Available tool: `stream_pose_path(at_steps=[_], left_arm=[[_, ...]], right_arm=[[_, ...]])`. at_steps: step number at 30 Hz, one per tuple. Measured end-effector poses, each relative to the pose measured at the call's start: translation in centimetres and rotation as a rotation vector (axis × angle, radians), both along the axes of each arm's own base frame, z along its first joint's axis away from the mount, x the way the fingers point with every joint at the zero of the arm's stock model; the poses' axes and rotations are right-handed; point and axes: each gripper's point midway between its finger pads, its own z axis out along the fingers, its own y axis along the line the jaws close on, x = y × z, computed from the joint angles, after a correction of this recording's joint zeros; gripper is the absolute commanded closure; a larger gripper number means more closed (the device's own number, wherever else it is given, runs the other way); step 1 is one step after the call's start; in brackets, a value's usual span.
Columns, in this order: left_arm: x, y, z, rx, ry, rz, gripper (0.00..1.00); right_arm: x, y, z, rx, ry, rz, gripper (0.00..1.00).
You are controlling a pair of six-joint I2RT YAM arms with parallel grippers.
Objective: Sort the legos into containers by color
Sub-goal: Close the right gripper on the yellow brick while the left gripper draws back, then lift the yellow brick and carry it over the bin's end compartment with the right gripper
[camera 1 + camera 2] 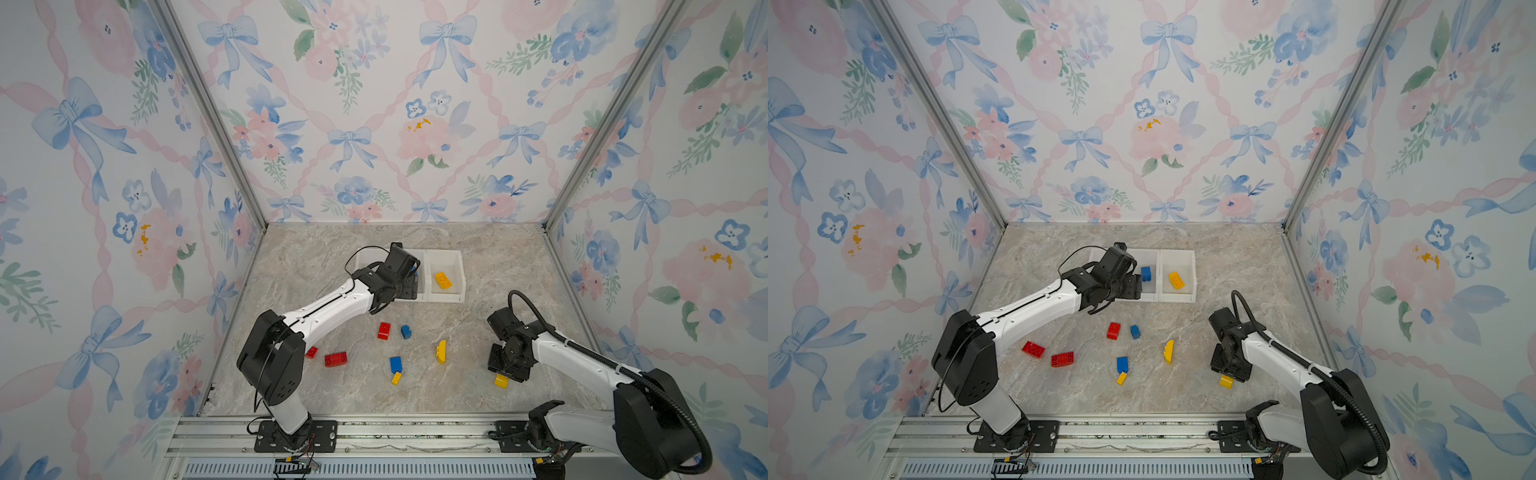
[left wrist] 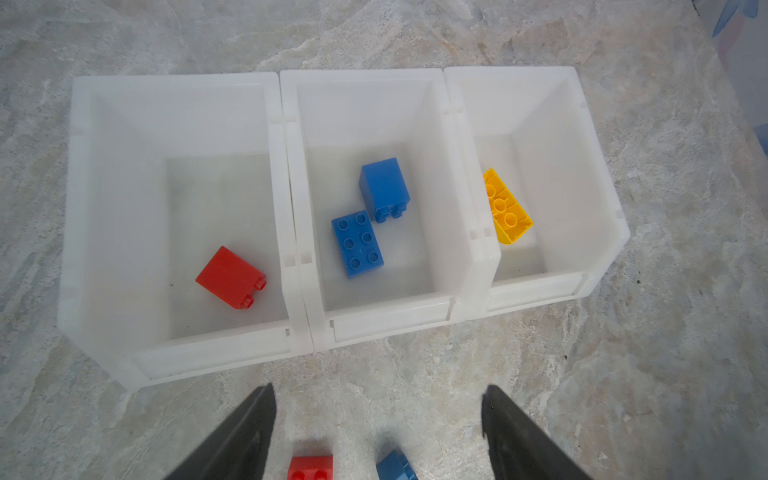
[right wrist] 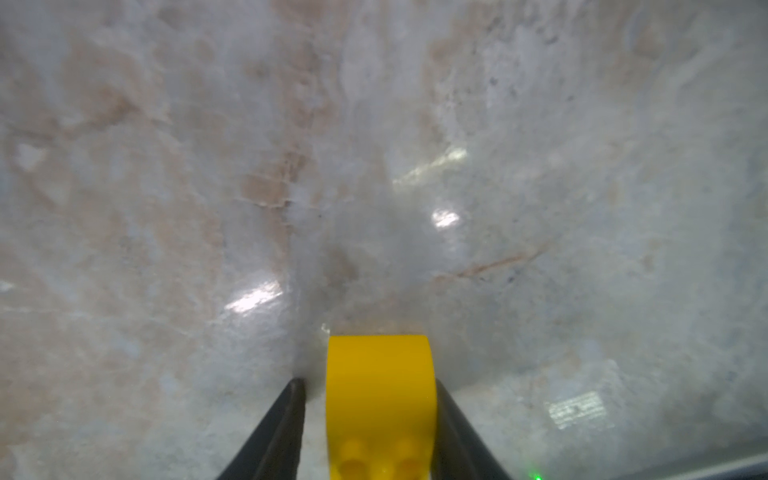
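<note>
Between right fingers (image 3: pixel 282 432), yellow brick (image 3: pixel 380 395) cut off; grip unclear.

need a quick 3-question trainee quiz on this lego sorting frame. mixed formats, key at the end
1. True or false: the middle bin holds two blue lego bricks.
2. Which colour is the lego brick between the right gripper's fingers? A red, B blue, C yellow.
3. In a top view, how many red lego bricks lie loose on the table?

Key: 1 true; 2 C; 3 three.
</note>
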Motion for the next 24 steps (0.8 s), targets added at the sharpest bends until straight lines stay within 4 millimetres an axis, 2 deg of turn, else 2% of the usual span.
stream_pose_path(at_steps=[5,12,16,24], left_arm=[[-0.4,0.5,0.6,-0.011,-0.014,0.005,0.19],[-1.2,1.3,0.5,-0.019,-0.012,0.025,0.19],[-1.7,1.7,0.5,-0.025,-0.012,0.03,0.18],[-2.8,3.0,0.0,-0.041,-0.01,0.053,0.17]], right_arm=[[0.0,0.2,0.1,0.001,-0.001,0.006,0.69],[0.6,0.8,0.7,0.01,-0.02,0.019,0.74],[1.9,1.6,2.0,0.025,-0.061,0.03,0.76],[6.2,4.0,6.1,0.068,-0.174,0.074,0.77]])
